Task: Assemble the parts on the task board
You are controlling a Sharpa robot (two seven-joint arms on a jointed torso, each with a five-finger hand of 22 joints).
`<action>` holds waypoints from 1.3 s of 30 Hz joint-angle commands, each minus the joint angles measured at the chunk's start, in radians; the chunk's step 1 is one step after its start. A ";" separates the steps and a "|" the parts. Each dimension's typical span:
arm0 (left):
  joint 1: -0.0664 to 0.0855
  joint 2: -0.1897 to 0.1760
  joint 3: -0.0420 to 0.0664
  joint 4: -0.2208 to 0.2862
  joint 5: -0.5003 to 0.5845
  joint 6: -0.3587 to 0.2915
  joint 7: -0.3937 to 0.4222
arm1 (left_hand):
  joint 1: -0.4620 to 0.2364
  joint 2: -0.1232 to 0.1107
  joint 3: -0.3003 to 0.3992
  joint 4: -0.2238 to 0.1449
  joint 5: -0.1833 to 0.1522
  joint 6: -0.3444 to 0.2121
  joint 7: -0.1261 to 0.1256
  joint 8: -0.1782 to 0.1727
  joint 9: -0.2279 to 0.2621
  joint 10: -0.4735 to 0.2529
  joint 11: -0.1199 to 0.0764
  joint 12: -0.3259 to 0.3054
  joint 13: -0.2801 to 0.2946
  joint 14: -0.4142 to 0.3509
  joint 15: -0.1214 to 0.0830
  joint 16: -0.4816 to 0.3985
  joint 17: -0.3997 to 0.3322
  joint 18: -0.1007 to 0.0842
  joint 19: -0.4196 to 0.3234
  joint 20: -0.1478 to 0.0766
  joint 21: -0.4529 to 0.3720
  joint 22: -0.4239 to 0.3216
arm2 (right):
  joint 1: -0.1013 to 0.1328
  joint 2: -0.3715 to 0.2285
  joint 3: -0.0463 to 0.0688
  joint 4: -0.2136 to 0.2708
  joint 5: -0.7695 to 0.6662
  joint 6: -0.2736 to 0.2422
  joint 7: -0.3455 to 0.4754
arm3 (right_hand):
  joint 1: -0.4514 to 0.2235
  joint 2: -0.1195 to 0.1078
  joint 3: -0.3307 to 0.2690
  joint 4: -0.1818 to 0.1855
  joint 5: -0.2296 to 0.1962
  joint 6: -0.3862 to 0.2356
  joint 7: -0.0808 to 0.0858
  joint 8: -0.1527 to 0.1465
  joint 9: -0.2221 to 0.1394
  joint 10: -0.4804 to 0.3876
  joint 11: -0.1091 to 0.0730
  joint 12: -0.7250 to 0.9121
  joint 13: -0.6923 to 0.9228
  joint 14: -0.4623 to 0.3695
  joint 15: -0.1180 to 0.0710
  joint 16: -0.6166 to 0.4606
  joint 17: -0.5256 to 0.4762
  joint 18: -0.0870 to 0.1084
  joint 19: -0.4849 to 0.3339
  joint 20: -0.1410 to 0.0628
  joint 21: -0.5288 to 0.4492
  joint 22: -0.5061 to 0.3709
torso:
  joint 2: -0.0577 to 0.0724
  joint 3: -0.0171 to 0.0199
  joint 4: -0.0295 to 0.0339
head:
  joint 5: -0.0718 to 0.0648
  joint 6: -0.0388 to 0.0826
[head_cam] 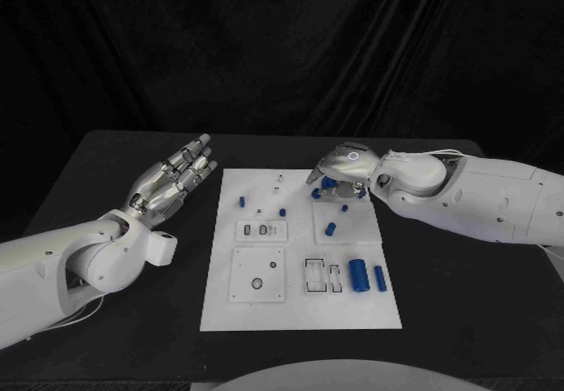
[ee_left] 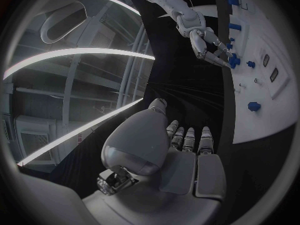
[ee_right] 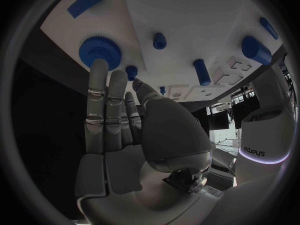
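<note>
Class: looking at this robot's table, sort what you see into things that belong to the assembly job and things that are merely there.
Belongs to the job:
task board
blue gear
blue cylinders
right hand, fingertips at the gear

Merely there:
black table
left hand, held open, apart from the board

Place: a robotics lab or test bench, set up for staged assembly trials.
Table: a black table point(head_cam: 129, 163) ringed by black curtain backdrop.
Work surface: a white task board point(head_cam: 300, 314) lying flat in the middle of the table, with cut-out slots and small blue parts point(head_cam: 378, 277) on it.
Ceiling: the left wrist view shows long strip lights point(ee_left: 81, 55) and bare metal framing overhead, like an industrial hall.
Machine: two white robot arms with silver hands, a brand name on the body.
</note>
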 commanded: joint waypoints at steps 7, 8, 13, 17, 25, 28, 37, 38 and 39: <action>0.002 0.003 0.001 -0.004 -0.010 0.025 0.079 | 0.013 0.000 0.005 -0.001 0.003 -0.001 0.005 0.002 0.000 -0.001 0.002 -0.007 -0.001 0.000 0.008 -0.004 -0.001 0.019 0.001 0.009 -0.006 -0.002 | -0.010 0.002 0.001 -0.004 -0.010 -0.008 0.014 | -0.019 -0.012 0.008 0.012 -0.019 0.022 0.008 0.008 -0.002 0.027 0.005 0.006 0.000 0.005 0.000 0.024 0.020 0.000 -0.016 0.004 0.021 0.022 | -0.001 -0.0005 0.0007 | -0.002 -0.002; 0.002 0.004 0.001 -0.005 -0.010 0.026 0.079 | 0.013 0.000 0.005 -0.001 0.004 -0.001 0.005 0.002 0.000 -0.001 0.002 -0.007 -0.001 0.000 0.008 -0.004 -0.001 0.019 0.001 0.009 -0.006 -0.002 | -0.010 0.002 0.001 -0.005 -0.010 -0.007 0.015 | -0.019 -0.012 0.008 0.012 -0.019 0.022 0.008 0.008 -0.002 0.027 0.005 0.006 0.000 0.005 0.000 0.026 0.021 0.000 -0.017 0.004 0.021 0.022 | -0.001 -0.0003 0.0007 | -0.002 -0.002; 0.002 0.005 0.001 -0.004 -0.010 0.030 0.080 | 0.014 0.000 0.006 -0.001 0.005 -0.002 0.004 0.002 0.000 -0.001 0.001 -0.007 -0.001 0.000 0.008 -0.004 -0.001 0.019 0.001 0.010 -0.006 -0.002 | -0.012 0.008 0.001 -0.016 -0.010 0.003 0.016 | -0.017 -0.012 0.010 0.012 -0.018 0.022 0.010 0.007 -0.002 0.029 0.005 0.005 0.000 0.004 0.001 0.024 0.019 0.000 -0.019 0.005 0.023 0.025 | 0.000 0.0001 0.0000 | -0.002 -0.002; 0.002 0.005 0.001 -0.003 -0.010 0.034 0.079 | 0.014 0.000 0.006 -0.001 0.005 -0.001 0.004 0.002 0.000 -0.001 0.001 -0.007 -0.001 0.000 0.009 -0.004 -0.001 0.019 0.001 0.010 -0.006 -0.002 | -0.016 0.014 0.001 -0.027 -0.010 0.012 0.019 | -0.003 -0.012 0.027 0.006 0.000 0.025 0.013 0.005 -0.005 0.037 0.008 0.000 -0.002 -0.002 0.002 0.024 0.019 0.000 -0.030 0.006 0.033 0.039 | 0.001 0.0001 -0.0010 | 0.001 -0.003; 0.002 0.003 0.001 -0.001 -0.010 0.039 0.076 | 0.015 0.001 0.007 -0.002 0.006 0.003 0.006 0.002 0.001 -0.001 0.002 -0.007 -0.001 0.000 0.012 -0.004 -0.001 0.019 0.001 0.012 -0.006 -0.002 | -0.031 0.033 0.001 -0.050 -0.010 0.021 0.023 | 0.015 -0.012 0.065 -0.001 0.011 0.038 0.020 0.006 -0.006 0.060 0.004 -0.007 -0.006 -0.004 0.000 0.050 0.046 0.001 -0.048 0.006 0.051 0.065 | 0.001 -0.0001 0.0005 | -0.001 -0.004; 0.002 0.002 0.001 -0.001 -0.010 0.040 0.075 | 0.015 0.001 0.007 -0.002 0.006 0.003 0.006 0.002 0.001 -0.001 0.002 -0.007 -0.001 0.000 0.012 -0.004 -0.001 0.019 0.001 0.012 -0.006 -0.002 | -0.034 0.040 0.001 -0.061 -0.010 0.015 0.024 | 0.018 -0.014 0.081 -0.001 0.010 0.049 0.022 0.009 -0.005 0.071 0.003 -0.010 -0.007 -0.004 0.000 0.054 0.051 0.001 -0.054 0.005 0.059 0.076 | 0.000 -0.0005 0.0008 | -0.001 -0.005; 0.002 0.000 0.001 0.002 -0.010 0.043 0.070 | 0.019 0.002 0.011 -0.004 0.009 0.008 0.012 0.004 0.002 -0.001 0.007 -0.007 -0.001 0.000 0.017 -0.004 -0.001 0.019 0.001 0.017 -0.006 -0.002 | -0.038 0.051 0.001 -0.082 -0.010 -0.063 0.044 | 0.049 -0.019 0.152 -0.004 -0.044 0.125 0.019 0.040 0.017 0.155 -0.007 -0.012 -0.009 0.000 -0.008 0.081 0.078 -0.001 -0.071 0.001 0.100 0.130 | 0.000 -0.0004 0.0004 | -0.001 -0.007; 0.002 0.000 0.001 0.003 -0.010 0.044 0.069 | 0.019 0.002 0.011 -0.005 0.010 0.008 0.012 0.004 0.002 -0.001 0.008 -0.007 -0.001 0.000 0.018 -0.004 -0.001 0.019 0.001 0.017 -0.006 -0.002 | -0.038 0.051 0.001 -0.082 -0.010 -0.078 0.048 | 0.056 -0.020 0.161 -0.005 -0.057 0.134 0.019 0.044 0.021 0.169 -0.009 -0.014 -0.009 0.004 -0.009 0.094 0.092 -0.003 -0.068 -0.001 0.120 0.155 | 0.000 -0.0002 0.0005 | -0.001 -0.007; 0.002 -0.001 0.001 0.003 -0.010 0.044 0.069 | 0.021 0.002 0.013 -0.007 0.012 0.009 0.013 0.004 0.002 -0.001 0.008 -0.007 -0.001 0.000 0.019 -0.004 -0.001 0.019 0.001 0.019 -0.006 -0.002 | -0.038 0.051 0.001 -0.081 -0.010 -0.090 0.052 | 0.060 -0.019 0.165 -0.006 -0.069 0.145 0.019 0.049 0.025 0.183 -0.010 -0.012 -0.008 0.009 -0.010 0.109 0.106 -0.007 -0.062 -0.002 0.141 0.180 | 0.000 -0.0002 0.0007 | -0.001 -0.008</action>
